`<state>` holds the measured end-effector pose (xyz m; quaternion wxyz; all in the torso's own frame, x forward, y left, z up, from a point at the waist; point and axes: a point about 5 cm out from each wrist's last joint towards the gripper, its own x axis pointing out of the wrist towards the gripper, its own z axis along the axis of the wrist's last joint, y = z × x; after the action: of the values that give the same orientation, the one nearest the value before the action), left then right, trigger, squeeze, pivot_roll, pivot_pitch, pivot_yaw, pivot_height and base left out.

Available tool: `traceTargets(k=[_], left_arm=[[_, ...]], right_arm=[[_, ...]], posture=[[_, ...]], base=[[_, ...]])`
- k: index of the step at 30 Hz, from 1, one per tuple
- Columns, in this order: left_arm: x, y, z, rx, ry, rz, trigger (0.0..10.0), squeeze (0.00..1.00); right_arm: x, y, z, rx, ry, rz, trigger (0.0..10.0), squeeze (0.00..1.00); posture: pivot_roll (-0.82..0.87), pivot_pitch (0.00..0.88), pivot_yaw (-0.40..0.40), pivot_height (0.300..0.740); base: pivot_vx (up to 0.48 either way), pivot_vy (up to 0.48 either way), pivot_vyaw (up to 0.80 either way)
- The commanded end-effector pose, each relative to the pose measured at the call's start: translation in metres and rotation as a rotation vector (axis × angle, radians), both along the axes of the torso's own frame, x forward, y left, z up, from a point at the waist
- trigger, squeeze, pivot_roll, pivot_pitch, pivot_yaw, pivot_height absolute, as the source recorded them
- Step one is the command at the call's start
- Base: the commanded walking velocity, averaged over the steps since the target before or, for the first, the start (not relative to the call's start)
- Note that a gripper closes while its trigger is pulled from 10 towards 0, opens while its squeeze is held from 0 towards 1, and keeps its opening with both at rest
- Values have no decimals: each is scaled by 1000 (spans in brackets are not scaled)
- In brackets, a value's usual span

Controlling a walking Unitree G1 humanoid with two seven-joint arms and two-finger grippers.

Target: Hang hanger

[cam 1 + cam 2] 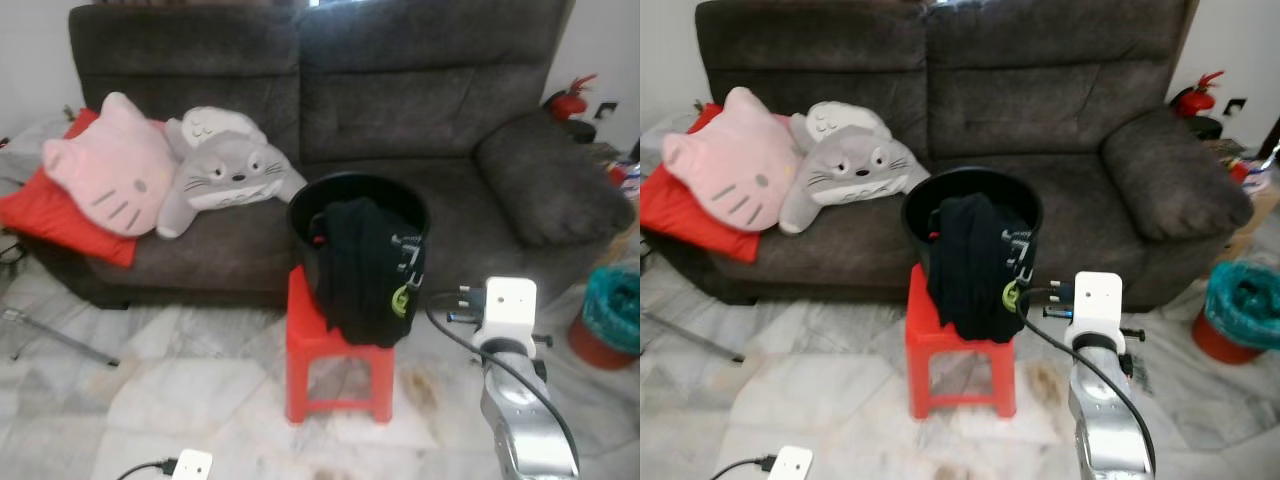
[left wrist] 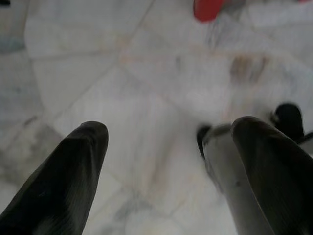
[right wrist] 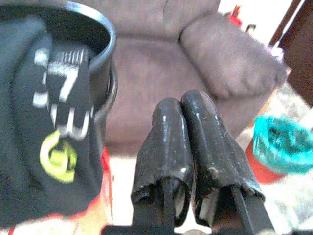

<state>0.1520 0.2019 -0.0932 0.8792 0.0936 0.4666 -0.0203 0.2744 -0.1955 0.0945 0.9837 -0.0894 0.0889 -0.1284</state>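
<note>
The right pincer [image 3: 188, 147] is hovering beside the bucket on the red stool [image 1: 338, 365], its fingers pressed together, holding nothing. The left pincer [image 2: 166, 161] is hanging spread wide over the marble floor [image 1: 200, 380]. A black bucket [image 1: 358, 215] is sitting on the stool, black clothing [image 1: 365, 270] draping over its front rim. No hanger can be made out. Behind, a grey sofa [image 1: 400, 100] is carrying plush cushions [image 1: 160, 170].

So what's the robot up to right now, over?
Right gripper shut, empty, near black garment draped over bucket on red stool. Left gripper open above floor. No hanger seen.
</note>
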Motion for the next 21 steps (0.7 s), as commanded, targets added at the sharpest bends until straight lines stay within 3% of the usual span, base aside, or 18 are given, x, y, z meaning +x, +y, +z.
traceTargets(k=[1,6,12,20,21], left_arm=[[-12,12,-3,23,43,2,10000,0],[5,4,2,20,20,-6,10000,0],[8,0,2,17,12,-6,10000,0],[-1,7,0,18,22,-2,10000,0],[-7,17,0,23,31,5,10000,0]], right_arm=[[3,12,5,15,-24,35,10000,0],[4,15,5,-10,-26,69,10000,0],[2,16,4,-12,-28,76,10000,0],[-1,11,-2,33,-10,66,10000,0],[-1,8,-4,56,-6,72,10000,157]], posture=[[-138,0,37,740],[-134,0,35,740],[-136,0,32,740],[-138,0,30,740],[-138,0,29,740]], base=[[315,0,0],[317,0,0],[199,0,492],[0,0,0],[0,0,0]])
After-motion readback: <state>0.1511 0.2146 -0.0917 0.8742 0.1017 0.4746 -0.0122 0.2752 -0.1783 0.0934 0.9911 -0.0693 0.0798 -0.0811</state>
